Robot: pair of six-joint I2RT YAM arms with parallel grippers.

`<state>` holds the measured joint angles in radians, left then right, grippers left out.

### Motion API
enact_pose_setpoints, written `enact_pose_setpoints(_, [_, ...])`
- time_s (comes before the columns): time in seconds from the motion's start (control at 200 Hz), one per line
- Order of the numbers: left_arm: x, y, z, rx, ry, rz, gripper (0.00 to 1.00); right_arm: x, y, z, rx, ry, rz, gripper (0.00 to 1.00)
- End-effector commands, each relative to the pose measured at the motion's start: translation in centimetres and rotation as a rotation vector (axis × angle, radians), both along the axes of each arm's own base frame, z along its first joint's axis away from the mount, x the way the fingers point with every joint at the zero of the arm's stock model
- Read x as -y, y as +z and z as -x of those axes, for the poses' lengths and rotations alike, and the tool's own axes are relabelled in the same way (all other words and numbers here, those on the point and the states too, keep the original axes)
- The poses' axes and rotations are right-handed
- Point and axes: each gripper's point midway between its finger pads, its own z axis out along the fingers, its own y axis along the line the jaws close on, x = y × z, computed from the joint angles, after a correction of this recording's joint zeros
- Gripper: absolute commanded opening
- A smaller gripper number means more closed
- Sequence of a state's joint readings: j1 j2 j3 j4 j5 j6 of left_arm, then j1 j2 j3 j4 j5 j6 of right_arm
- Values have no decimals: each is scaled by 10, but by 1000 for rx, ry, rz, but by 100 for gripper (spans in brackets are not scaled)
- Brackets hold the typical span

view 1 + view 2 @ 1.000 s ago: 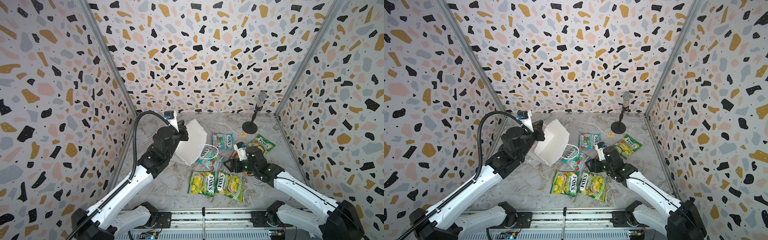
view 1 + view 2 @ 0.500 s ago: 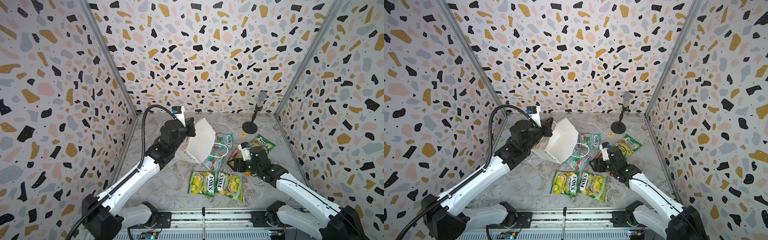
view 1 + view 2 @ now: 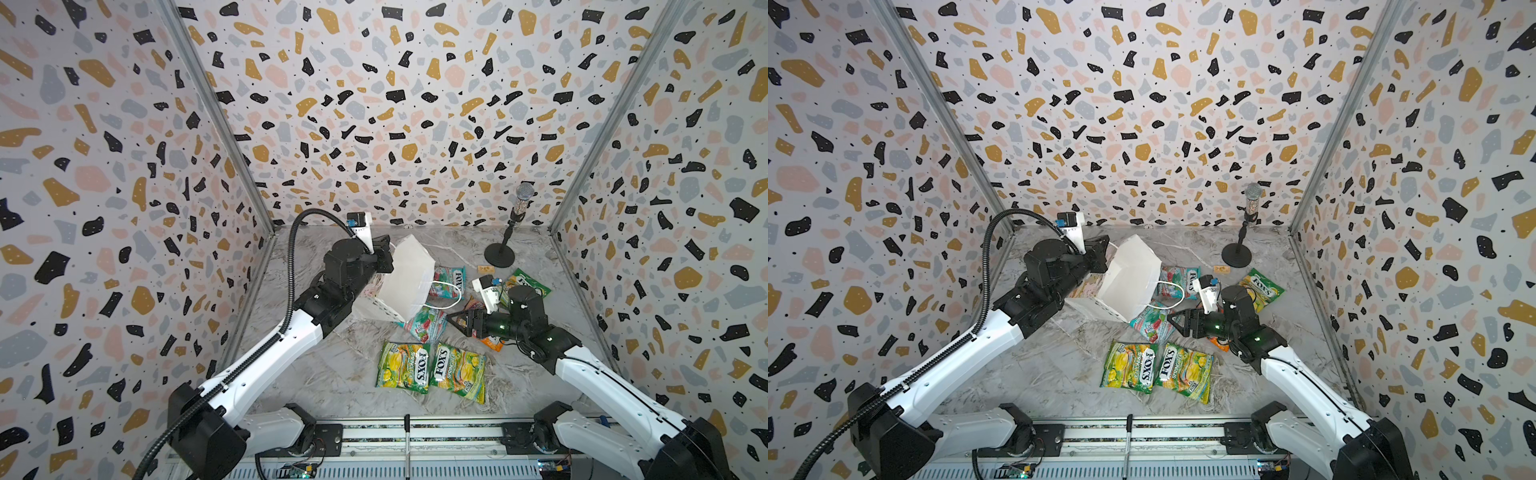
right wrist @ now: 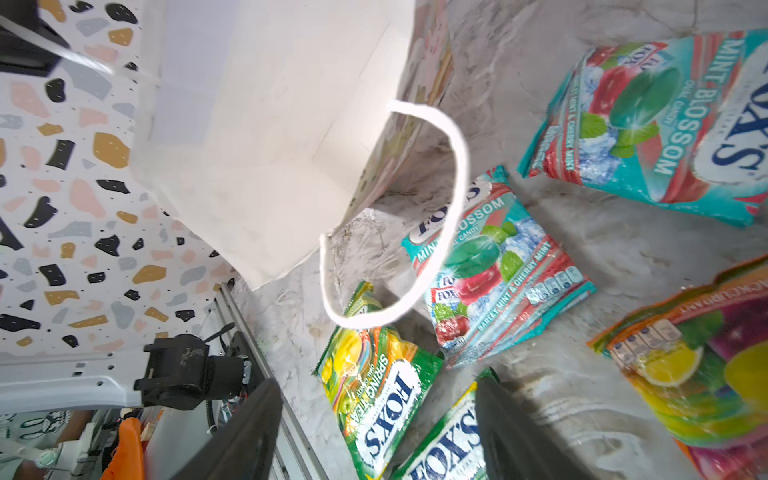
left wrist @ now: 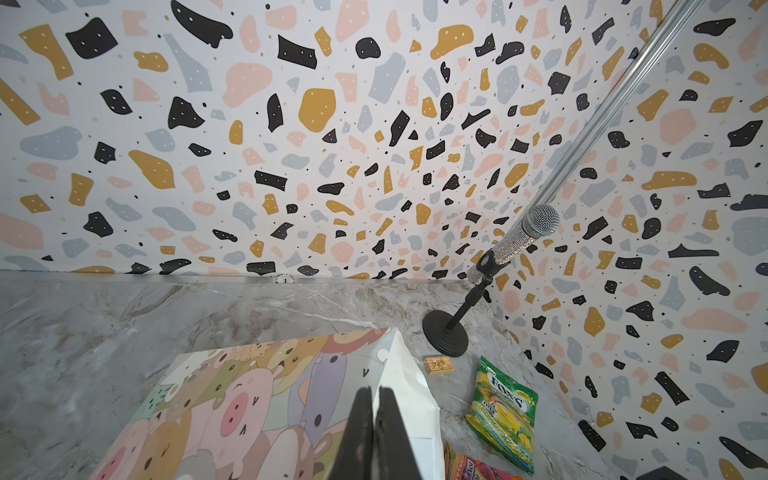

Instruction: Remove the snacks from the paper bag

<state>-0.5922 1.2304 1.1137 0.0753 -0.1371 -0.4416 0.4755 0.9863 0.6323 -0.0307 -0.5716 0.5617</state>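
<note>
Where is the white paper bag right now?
In a top view the paper bag is near the middle, tipped and held by the left hand, beside a teal snack packet.

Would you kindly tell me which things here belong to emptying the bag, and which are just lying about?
Job:
- bag
- front-left green packet
- front-right green packet
- middle teal packet
- back teal packet
- back green packet
- orange packet

Lying about:
- microphone on its stand
- small box beside the stand
</note>
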Motion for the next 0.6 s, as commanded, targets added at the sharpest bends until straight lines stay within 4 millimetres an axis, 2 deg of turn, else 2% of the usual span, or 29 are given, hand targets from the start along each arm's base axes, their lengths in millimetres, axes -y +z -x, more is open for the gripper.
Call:
enact_pose_setpoints(0.0, [-2, 32, 3, 81, 6, 39, 0, -7, 32, -5, 63, 23, -76, 75])
enact_pose_setpoints(0.17, [-2, 35, 5, 87, 0, 41, 0, -2, 25, -27, 26, -57, -101, 75])
enact_pose_setpoints(0.375, [-5, 35, 5, 89, 10, 26, 0, -5, 34, -53, 37, -60, -147, 70])
enact_pose_setpoints(0.466, [-5, 35, 5, 89, 9, 27, 0, -10, 38, -62, 40, -45, -156, 59])
enact_pose_setpoints(0.596, [-6, 38, 4, 92, 16, 26, 0, -11, 50, -70, 43, -48, -137, 19])
